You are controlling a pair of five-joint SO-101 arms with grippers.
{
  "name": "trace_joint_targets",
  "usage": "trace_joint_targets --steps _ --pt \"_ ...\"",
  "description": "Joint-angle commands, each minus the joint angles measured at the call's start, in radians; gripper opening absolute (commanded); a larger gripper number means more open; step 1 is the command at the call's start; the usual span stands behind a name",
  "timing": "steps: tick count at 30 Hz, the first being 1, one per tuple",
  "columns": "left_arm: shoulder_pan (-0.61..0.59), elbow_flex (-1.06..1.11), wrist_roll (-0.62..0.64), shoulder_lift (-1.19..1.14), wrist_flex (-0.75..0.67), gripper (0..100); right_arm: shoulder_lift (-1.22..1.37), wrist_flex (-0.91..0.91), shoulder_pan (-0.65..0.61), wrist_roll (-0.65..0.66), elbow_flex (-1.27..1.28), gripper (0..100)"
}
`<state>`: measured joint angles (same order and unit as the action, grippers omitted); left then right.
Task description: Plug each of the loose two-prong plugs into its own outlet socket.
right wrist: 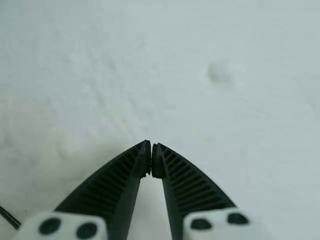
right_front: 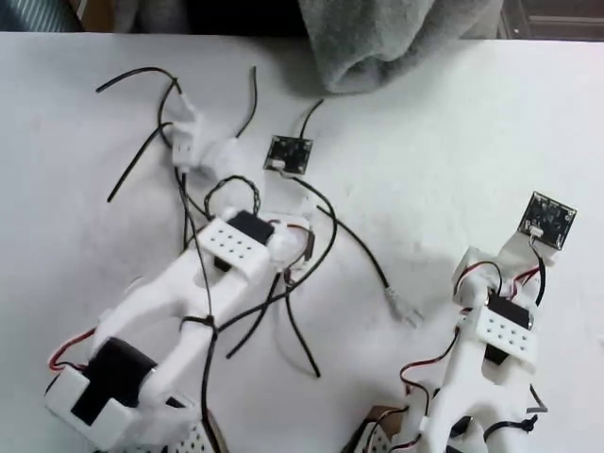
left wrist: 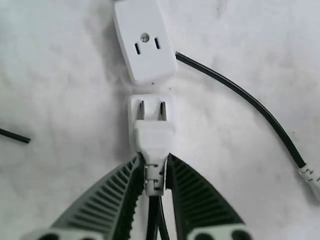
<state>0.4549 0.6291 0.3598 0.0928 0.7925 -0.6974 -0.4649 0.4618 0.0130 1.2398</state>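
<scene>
Left tool (left wrist: 154, 161) clamps plug (left wrist: 152, 134), prongs facing socket (left wrist: 145, 42); right tool (right wrist: 151, 160) closed.

You have: smooth white plastic two-prong plug (left wrist: 152, 134) with metal prongs; smooth white plastic outlet socket (left wrist: 144, 42); matt, grainy white table (left wrist: 60, 90).

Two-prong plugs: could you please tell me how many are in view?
2. One plug sits in the left gripper, facing a white socket; the other plug lies loose between the arms. Others may be hidden.
</scene>
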Motion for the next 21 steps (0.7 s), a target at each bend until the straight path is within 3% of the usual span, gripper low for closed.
trace_joint_targets --steps 1,5,15,21 --pt "-0.007 -0.038 -0.009 -0.002 -0.015 2 -0.016 0.013 -0.012 -0.008 -0.005 1.9" --pt "-0.010 -0.063 -0.014 -0.002 0.011 2 -0.016 0.013 -0.012 -0.008 -0.005 1.9" --pt "-0.010 -0.272 -0.137 -0.004 0.290 2 -0.016 0.013 -0.012 -0.008 -0.005 1.9" --pt "-0.005 -0.319 -0.377 0.001 0.370 2 -0.016 0.013 -0.012 -0.008 -0.005 1.9"
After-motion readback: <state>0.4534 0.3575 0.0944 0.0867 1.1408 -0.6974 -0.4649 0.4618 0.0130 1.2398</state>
